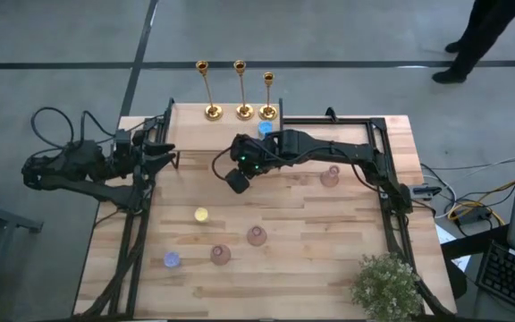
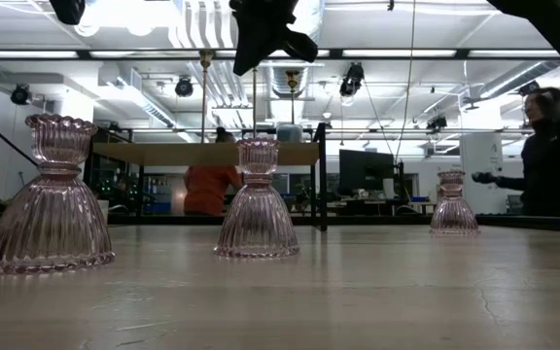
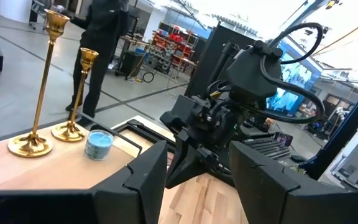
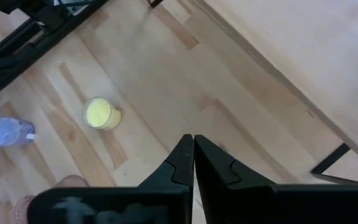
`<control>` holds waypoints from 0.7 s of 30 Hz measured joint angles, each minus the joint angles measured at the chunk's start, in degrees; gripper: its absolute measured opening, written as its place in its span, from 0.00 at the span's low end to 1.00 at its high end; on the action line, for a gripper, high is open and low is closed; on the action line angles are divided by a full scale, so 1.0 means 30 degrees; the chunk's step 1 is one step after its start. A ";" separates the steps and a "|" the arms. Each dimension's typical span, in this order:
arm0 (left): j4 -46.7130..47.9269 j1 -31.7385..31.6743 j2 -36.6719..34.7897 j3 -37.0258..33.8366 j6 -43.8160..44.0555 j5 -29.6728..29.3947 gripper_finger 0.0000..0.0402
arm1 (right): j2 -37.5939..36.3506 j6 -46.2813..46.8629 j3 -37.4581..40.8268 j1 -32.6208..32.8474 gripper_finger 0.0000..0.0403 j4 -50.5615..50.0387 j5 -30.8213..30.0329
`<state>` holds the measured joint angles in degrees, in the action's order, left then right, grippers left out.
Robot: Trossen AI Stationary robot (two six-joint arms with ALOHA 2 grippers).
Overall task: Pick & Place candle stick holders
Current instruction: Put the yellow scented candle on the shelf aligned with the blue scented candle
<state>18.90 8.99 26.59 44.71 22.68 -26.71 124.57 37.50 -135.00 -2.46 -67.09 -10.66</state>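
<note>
Three gold candlestick holders stand upright on their round bases in a row at the table's far edge. Two of them show in the left wrist view. My right gripper is shut and empty, held above the table's middle, nearer than the row. It points down in the right wrist view and shows high up in the low view. My left gripper is open and empty at the table's left edge; its own wrist view shows it too.
A blue candle stands just in front of the gold row. A yellow candle, another blue candle and three pink glass holders stand on the table. A plant stands at the near right corner. A person stands beyond the table.
</note>
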 joint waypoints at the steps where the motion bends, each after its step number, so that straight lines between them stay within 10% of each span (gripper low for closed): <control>1: 0.0000 0.0003 0.0004 0.0000 0.0002 0.0002 0.44 | 0.0000 -0.0025 0.0006 0.0000 0.02 0.0000 0.0000; 21: 0.0007 0.0000 0.0015 0.0000 0.0481 0.0011 0.44 | -0.0029 -0.0495 0.0051 0.0619 0.02 -0.0124 0.0029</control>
<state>18.92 8.99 26.63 44.71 24.12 -26.68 124.49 36.01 -134.85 -0.60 -67.46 -10.57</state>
